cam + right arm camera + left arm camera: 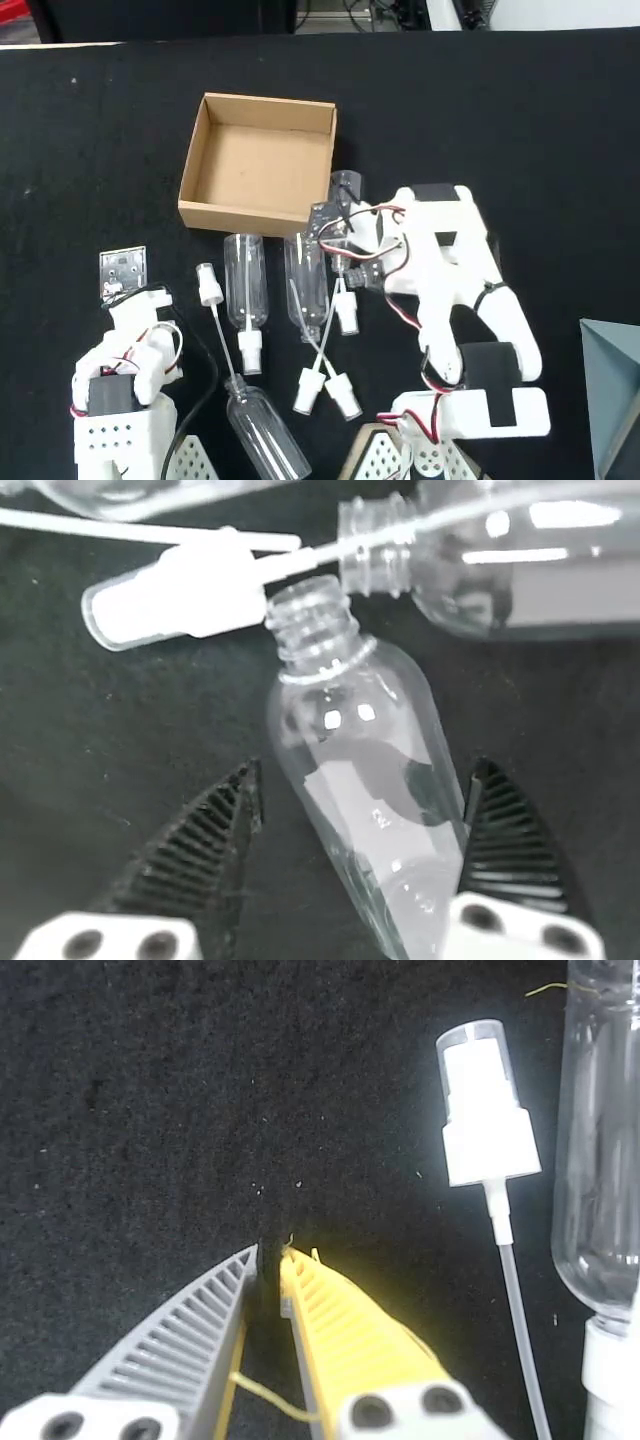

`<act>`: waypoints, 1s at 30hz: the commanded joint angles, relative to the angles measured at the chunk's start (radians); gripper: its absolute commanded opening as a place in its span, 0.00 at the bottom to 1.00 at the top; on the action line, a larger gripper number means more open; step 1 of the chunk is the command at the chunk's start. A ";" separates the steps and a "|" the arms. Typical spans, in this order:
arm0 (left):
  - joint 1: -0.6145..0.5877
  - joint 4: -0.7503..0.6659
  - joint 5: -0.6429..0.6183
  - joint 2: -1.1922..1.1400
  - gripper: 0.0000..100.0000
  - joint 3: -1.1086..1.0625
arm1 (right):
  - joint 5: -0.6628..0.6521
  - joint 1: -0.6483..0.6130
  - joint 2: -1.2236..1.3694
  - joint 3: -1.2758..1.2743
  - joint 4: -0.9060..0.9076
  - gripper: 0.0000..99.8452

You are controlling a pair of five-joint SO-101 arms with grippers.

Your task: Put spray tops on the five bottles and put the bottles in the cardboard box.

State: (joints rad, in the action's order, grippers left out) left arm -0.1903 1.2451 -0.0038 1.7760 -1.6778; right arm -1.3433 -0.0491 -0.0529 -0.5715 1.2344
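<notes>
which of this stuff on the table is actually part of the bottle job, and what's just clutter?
Job:
- cardboard box
- clear bottles, one between the open fingers of the right gripper
- spray tops, some loose, some on bottles

Lying about:
- grey object at the high view's right edge

Light: bright, even, from overhead. Table (540,110): matte black, soaking it up. Cardboard box (245,217): soft shading along inner walls. Clear bottle (370,780): small white glints on shoulder; broader streaks on neighbouring bottle (520,560).
</notes>
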 commanded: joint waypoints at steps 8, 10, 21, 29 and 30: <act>-0.008 0.009 0.008 0.011 0.03 -0.025 | 0.180 0.020 -0.001 0.067 -0.015 0.28; -0.008 0.009 0.008 0.011 0.03 -0.025 | 0.222 0.020 -0.001 0.067 -0.015 0.28; -0.008 0.009 0.008 0.011 0.03 -0.025 | 0.502 0.020 -0.001 0.061 -0.008 0.28; -0.008 0.009 0.008 0.011 0.03 -0.025 | 0.529 0.018 -0.005 0.010 -0.008 0.28; -0.008 0.009 0.008 0.011 0.03 -0.025 | 0.529 0.018 -0.008 0.007 -0.006 0.28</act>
State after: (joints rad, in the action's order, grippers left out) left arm -0.1903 1.2451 -0.0038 1.7760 -1.6778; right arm -0.8201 -0.0460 -0.0529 -0.5731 1.2329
